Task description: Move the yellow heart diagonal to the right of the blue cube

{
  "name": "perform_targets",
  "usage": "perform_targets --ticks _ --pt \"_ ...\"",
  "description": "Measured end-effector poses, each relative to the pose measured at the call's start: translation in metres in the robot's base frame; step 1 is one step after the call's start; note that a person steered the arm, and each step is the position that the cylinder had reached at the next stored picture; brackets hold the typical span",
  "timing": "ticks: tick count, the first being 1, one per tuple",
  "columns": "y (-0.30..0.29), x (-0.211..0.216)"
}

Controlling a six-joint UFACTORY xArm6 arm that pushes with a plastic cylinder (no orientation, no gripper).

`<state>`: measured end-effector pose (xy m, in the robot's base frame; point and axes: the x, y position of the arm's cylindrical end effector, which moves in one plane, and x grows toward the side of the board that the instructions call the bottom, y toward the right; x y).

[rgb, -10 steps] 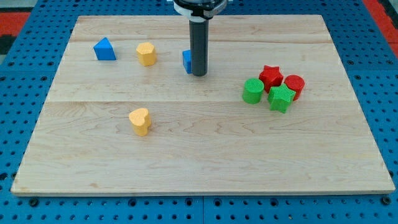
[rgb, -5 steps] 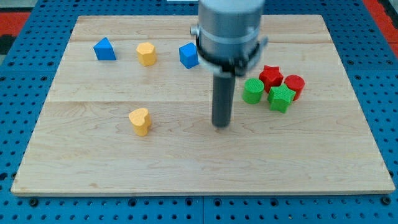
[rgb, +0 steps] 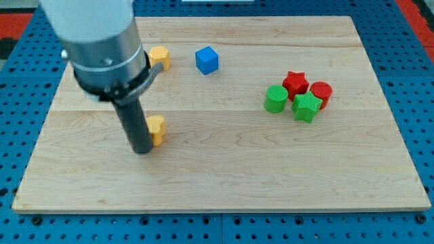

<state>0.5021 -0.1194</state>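
The yellow heart (rgb: 157, 129) lies on the wooden board (rgb: 224, 169), left of centre. My tip (rgb: 142, 150) rests on the board at the heart's lower left, touching or nearly touching it; the rod covers the heart's left side. The blue cube (rgb: 207, 59) sits near the view's top, up and to the right of the heart.
A second yellow block (rgb: 160, 57) sits left of the blue cube, partly hidden by the arm. A red star (rgb: 295, 82), a red cylinder (rgb: 321, 93), a green cylinder (rgb: 275, 99) and a green star (rgb: 306, 106) cluster at the right. The arm hides the upper left of the board.
My tip has swept from beside the blue cube down across the board's middle and then left, to the yellow heart's lower left. The arm now hides the blue triangle block.
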Motion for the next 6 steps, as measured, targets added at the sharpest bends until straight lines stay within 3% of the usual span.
perform_targets --ticks 2,6 --pt "0.014 -0.065" --pt "0.102 -0.011"
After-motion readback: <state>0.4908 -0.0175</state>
